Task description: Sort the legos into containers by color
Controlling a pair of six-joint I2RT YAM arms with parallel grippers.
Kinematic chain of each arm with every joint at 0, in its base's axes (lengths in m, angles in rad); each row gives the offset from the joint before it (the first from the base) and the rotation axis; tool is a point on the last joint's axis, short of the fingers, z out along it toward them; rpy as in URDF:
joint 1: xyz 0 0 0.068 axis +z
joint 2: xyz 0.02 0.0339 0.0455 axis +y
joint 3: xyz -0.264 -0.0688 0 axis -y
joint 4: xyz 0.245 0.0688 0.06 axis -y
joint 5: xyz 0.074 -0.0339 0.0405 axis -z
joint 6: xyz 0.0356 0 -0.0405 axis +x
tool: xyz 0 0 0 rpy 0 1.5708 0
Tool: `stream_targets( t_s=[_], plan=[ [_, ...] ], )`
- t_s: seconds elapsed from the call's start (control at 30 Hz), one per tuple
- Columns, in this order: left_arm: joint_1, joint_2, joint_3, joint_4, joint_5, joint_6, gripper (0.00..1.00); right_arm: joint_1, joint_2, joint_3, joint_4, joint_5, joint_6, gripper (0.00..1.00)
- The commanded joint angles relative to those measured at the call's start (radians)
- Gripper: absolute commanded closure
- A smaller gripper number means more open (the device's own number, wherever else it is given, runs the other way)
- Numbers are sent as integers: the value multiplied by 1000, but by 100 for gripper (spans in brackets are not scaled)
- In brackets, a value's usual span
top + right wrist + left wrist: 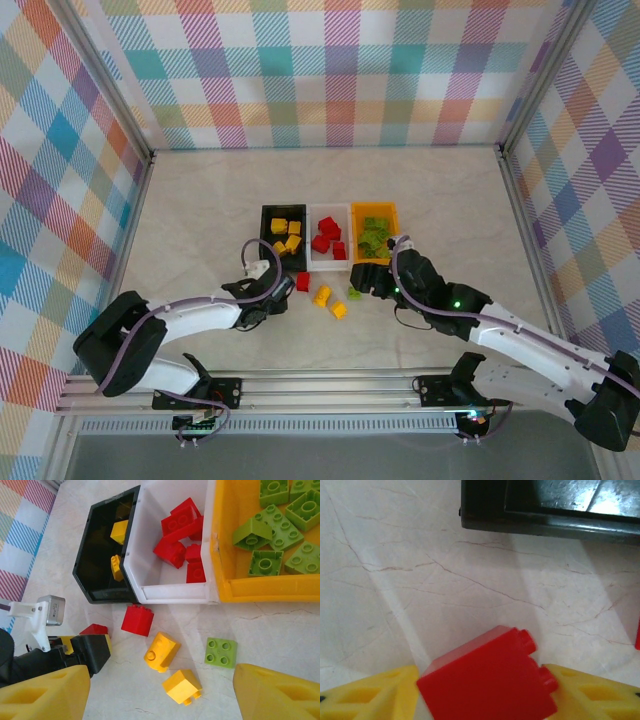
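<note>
My left hand (270, 287) is closing on a red lego (487, 680). In the left wrist view the brick sits between both yellow fingers (375, 692), tilted, with its studs pointing up and to the right.

Straight ahead of that hand, across a strip of bare tabletop (445, 595), is the near wall of the black bin (535, 522). From above, that bin holds the yellow legos, so I judge it the wrong target. The white bin (170, 592), where the other red legos (177, 522) lie, is the next one along to my right, touching the black bin's side. The coming move therefore turns on a shift rightward and forward, past the black bin's corner, until the brick hangs over the white opening. The left hand is the nearer one for this and is about to grip the brick.

My right hand (160, 692) has its fingers well apart with nothing between them. It hovers just in front of the orange-yellow bin (270, 587), which holds the green legos.

Loose on the tabletop in front of it are:
- a green lego (220, 652)
- two yellow legos (161, 652) (182, 686)
- another red lego (137, 620), just beside the corner where the white and black bins meet

The green one lies nearest the right hand and nearest its own bin.
</note>
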Motion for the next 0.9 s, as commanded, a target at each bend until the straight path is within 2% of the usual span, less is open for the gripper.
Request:
stream_targets(
  t_s=[0.0,0.17,0.27,0.4,0.5,0.6,0.83,0.87],
  plan=[
    [8,19,-13,40,-29,6,43,2,-12,-20,2,18,5,24],
    [11,15,-2,24,-36,19,59,2,-6,-29,12,14,9,24],
    [7,-40,11,-16,-30,25,67,2,-12,-35,11,19,12,24],
    [-38,-185,62,-130,-39,32,69,3,-27,-53,11,27,18,24],
    [-64,-211,166,-185,-24,54,69,3,-36,-71,15,30,27,24],
    [-70,-116,301,-174,6,96,68,2,-40,-88,16,32,38,24],
    [-64,313,726,-202,26,198,68,2,-50,-98,-22,40,54,24],
    [-57,362,776,-214,23,209,66,2,-53,-99,-29,37,54,23]
  ],
)
